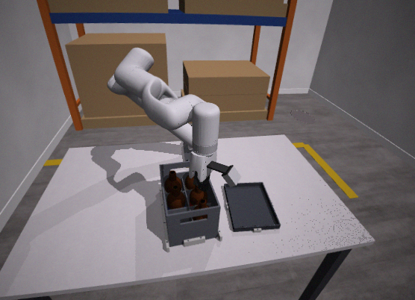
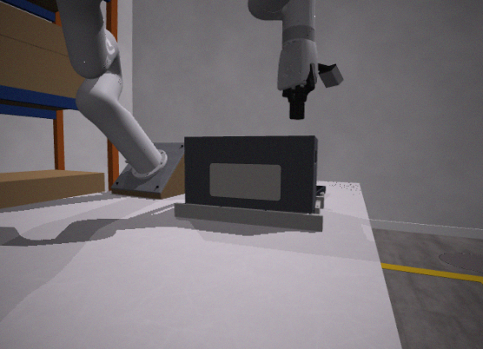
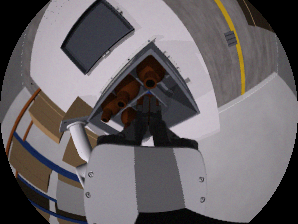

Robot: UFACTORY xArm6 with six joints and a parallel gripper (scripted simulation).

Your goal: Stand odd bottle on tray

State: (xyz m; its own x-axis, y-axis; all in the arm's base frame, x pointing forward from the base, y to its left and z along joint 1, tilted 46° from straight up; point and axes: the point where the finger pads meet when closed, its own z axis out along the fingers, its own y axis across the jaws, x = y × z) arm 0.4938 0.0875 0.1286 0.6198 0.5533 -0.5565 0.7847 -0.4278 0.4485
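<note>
Fingers closed together, nothing held, above crate. Brown bottles inside; tray at three o'clock of crate, top view. Bottles probably rigid, slippery, breakable; grip neck squarely, lift straight.

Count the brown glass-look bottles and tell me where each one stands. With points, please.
5, all in the grey crate (image 1: 192,230) (image 2: 248,148) (image 3: 185,100): three along the side by the flat dark tray (image 1: 251,206) (image 2: 321,189) (image 3: 97,37) (near (image 1: 202,204) (image 3: 150,72), middle (image 1: 196,198) (image 3: 127,90), far (image 1: 189,182) (image 3: 110,107)), two opposite (image 1: 173,183) (image 3: 128,118) (image 1: 176,201).
</note>
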